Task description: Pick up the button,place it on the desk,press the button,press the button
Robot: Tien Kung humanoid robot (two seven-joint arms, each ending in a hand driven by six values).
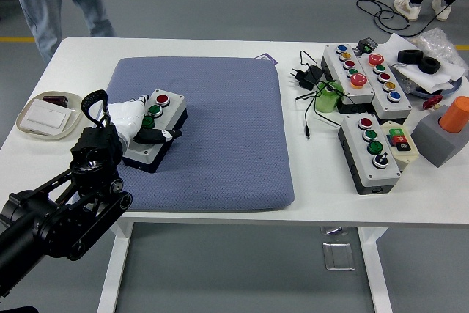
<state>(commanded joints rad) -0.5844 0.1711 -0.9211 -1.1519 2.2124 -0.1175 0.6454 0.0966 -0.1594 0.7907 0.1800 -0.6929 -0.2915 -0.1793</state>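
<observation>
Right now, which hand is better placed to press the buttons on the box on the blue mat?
Left. The left hand already rests on the button box by its green button; no right hand is in view.
</observation>
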